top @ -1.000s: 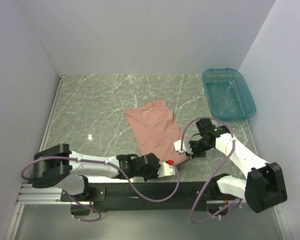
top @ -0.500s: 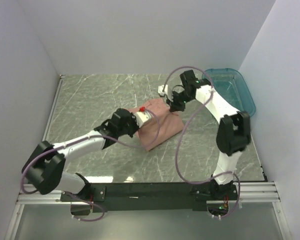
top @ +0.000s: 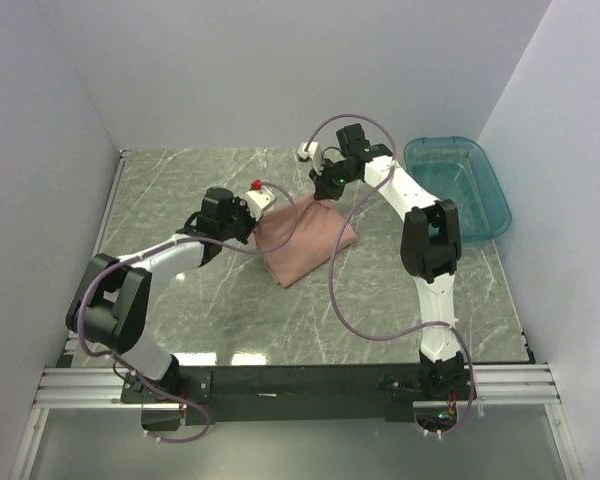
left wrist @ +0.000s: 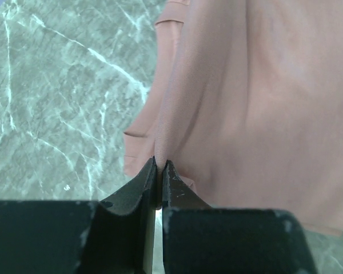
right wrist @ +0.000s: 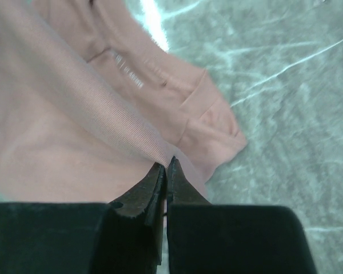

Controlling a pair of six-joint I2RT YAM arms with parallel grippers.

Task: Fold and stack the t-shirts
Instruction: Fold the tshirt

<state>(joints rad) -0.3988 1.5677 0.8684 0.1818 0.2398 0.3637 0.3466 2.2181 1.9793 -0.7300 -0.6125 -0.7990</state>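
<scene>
Two pinches, one salmon-pink t-shirt (top: 305, 245) — mid-fold, just left of the teal tub (top: 496, 200).
On the marble table (top: 170, 190) the shirt lies doubled over. The left gripper (left wrist: 160, 168) and right gripper (right wrist: 167, 165) each clamp narrowly on its raised edge — probably to carry that edge across and finish the fold.

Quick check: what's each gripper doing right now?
Left gripper: shut on a fold of the t-shirt.
Right gripper: shut on the same t-shirt.
</scene>
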